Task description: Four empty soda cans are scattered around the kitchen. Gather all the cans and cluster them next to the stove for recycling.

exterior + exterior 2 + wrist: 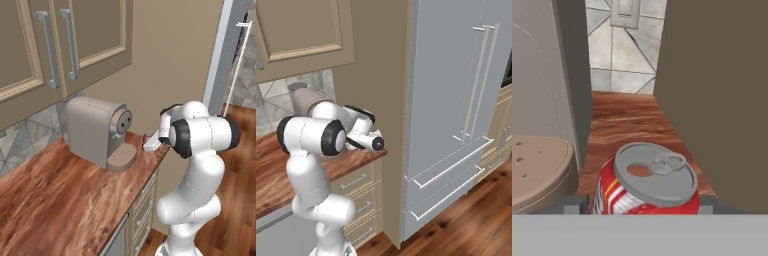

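The soda can (646,186) is red with a silver top, and it stands right between the two finger tips of the hand (643,204). One dark tip shows on each side of it, very close to its sides. I cannot tell if the tips are pressing on the can or just beside it, so I cannot say if the hand has it.

The step now looks like grabbing this can. To do it well, the hand should squeeze slowly on the round sides, low enough that the can does not pop out. Empty cans are light and thin, so a hard squeeze could dent it or make it slip.

Just beside the can, on one side, is the round tray of the coffee machine (97,131). On the other side is a tall brown wall (717,100). The space is tight, so the hand should lift straight up first.

Farther on, the wooden tabletop (632,117) runs back to the tiled wall (619,55).
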You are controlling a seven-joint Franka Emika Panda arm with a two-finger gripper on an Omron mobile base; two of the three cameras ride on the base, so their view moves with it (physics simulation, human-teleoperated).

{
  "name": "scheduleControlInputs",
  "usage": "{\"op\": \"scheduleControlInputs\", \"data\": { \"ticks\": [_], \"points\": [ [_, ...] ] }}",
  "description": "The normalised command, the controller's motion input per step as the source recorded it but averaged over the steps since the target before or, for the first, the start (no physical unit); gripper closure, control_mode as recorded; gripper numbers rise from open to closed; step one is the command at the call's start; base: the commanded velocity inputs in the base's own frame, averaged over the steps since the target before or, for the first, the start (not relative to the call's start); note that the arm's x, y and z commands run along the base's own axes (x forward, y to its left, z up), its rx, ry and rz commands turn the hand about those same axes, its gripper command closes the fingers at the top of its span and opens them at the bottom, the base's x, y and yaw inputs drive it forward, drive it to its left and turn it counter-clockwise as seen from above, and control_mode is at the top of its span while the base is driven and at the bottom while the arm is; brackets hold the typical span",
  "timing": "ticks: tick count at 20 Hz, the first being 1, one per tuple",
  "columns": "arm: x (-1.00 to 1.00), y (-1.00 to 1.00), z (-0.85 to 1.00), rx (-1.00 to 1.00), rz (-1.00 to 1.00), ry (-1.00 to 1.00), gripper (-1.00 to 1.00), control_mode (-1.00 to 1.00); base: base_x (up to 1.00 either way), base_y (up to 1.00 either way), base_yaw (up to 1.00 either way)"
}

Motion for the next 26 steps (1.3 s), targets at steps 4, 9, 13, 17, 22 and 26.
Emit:
{"op": "scheduleControlInputs", "data": {
  "ticks": [4, 9, 13, 17, 22, 26],
  "points": [
    [-0.35, 0.0, 0.44, 0.0, 0.0, 0.0, 1.0, -1.0, 0.0, 0.0, 0.0],
    [-0.35, -0.02, 0.59, 0.0, 0.0, 0.0, 1.0, -1.0, 0.0, 0.0, 0.0],
    [-0.48, -0.05, 0.57, 0.0, 0.0, 0.0, 1.0, -1.0, 0.0, 0.0, 0.0],
    [-0.61, -0.1, 0.48, 0.0, 0.02, 0.0, 1.0, -1.0, 0.0, 0.0, 0.0],
    [-0.69, -0.13, 0.51, 0.0, 0.03, 0.0, 1.0, -1.0, 0.0, 0.0, 0.0],
    [-0.71, -0.13, 0.56, 0.0, 0.04, 0.0, 1.0, -1.0, 0.0, 0.0, 0.0]
  ]
}}
